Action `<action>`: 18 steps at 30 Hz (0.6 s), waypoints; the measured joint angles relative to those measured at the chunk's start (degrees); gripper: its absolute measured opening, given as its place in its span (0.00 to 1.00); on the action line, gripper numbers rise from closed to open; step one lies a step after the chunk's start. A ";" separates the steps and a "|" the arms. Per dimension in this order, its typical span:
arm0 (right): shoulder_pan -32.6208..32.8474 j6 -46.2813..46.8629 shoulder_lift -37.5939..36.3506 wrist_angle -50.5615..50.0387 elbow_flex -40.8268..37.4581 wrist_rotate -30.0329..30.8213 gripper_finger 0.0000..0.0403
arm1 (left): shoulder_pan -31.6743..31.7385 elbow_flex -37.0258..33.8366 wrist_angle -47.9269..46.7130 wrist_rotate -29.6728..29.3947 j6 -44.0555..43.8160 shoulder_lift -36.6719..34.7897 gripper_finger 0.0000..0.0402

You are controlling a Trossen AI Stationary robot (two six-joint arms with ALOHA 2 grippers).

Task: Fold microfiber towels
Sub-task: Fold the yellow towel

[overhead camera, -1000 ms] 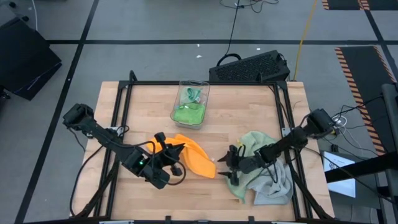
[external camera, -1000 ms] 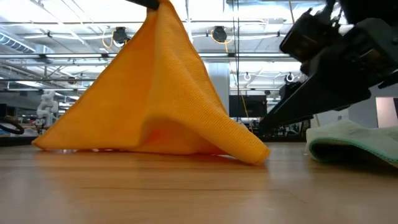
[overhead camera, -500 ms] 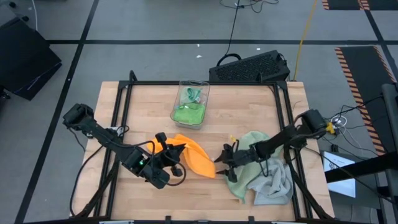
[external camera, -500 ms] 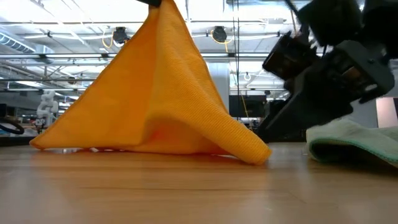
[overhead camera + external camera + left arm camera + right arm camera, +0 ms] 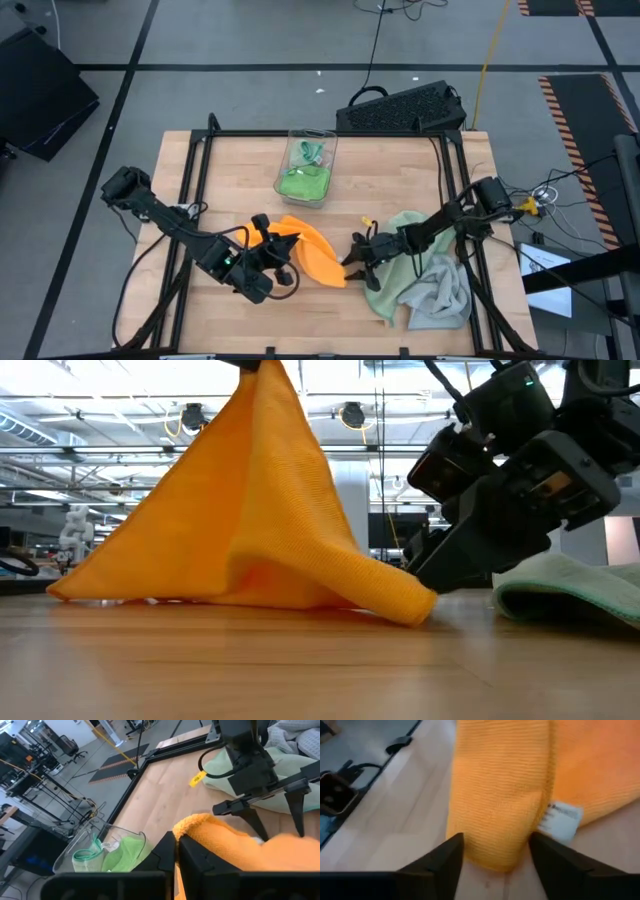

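Left gripper (image 5: 268, 237) clamps the orange towel (image 5: 312, 253) tented over the bench (image 5: 230, 170); right gripper (image 5: 495, 852), jaws apart, straddles its low corner; pinch deep before spreading.

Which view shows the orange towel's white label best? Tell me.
Right wrist view: the label shows close on the orange towel, beside the right tool. Left wrist shows a white speck; high and low views show only orange cloth.
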 joint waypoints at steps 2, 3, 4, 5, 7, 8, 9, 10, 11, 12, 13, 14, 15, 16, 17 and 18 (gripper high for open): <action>0.32 -0.57 0.00 0.01 0.00 -0.22 0.41 | 0.00 0.00 0.45 0.00 0.21 0.00 0.02; 0.48 -0.92 0.00 0.01 0.00 -0.21 0.34 | 0.00 0.00 0.78 -0.02 0.24 0.00 0.01; 0.71 -1.06 -0.01 0.03 0.00 -0.21 0.27 | 0.00 0.00 1.15 -0.04 0.26 0.00 0.01; 0.89 -1.20 -0.25 -0.07 0.00 -0.22 0.20 | 0.00 0.00 1.69 -0.04 0.39 0.00 0.02; 1.19 -1.67 -1.69 -1.75 0.00 -0.16 0.07 | 0.00 0.00 2.59 -0.02 0.67 0.00 0.03; 1.40 -2.25 -2.93 -2.90 0.00 -0.04 0.04 | 0.00 0.00 3.02 -0.02 0.78 -0.01 0.03; 1.59 -2.54 -4.46 -4.54 0.00 0.59 0.03 | 0.00 0.00 3.40 -0.02 0.85 -0.01 0.03; 1.83 -2.78 -6.31 -6.82 0.00 1.86 0.03 | 0.00 0.00 3.49 -0.02 0.85 -0.02 0.03; 2.00 -3.17 -8.63 -9.57 0.00 3.32 0.04 | 0.00 0.00 3.55 -0.04 0.85 0.00 0.02; 2.22 -4.03 -11.20 -12.70 0.00 4.67 0.04 | 0.00 0.00 3.67 -0.10 0.85 0.00 0.01; 2.32 -5.02 -13.95 -15.86 0.00 5.98 0.04 | 0.00 0.00 3.68 -0.36 0.85 -0.02 0.01; 2.32 -6.08 -16.77 -18.87 0.00 6.82 0.03 | 0.11 0.00 3.69 -0.86 0.84 0.00 0.02; 2.32 -7.03 -19.84 -21.86 0.00 7.64 0.02 | 0.28 0.00 3.83 -1.45 0.83 0.00 0.02; 2.30 -7.84 -22.76 -24.64 0.00 8.17 0.01 | 0.53 0.00 4.14 -2.06 0.83 -0.02 0.03; 2.28 -8.91 -25.79 -26.83 0.00 9.18 0.01 | 0.91 0.00 4.93 -2.35 0.93 0.00 0.04; 2.22 -9.94 -28.86 -28.45 0.00 10.40 0.01 | 1.50 -0.01 6.14 -2.40 1.63 -0.01 0.04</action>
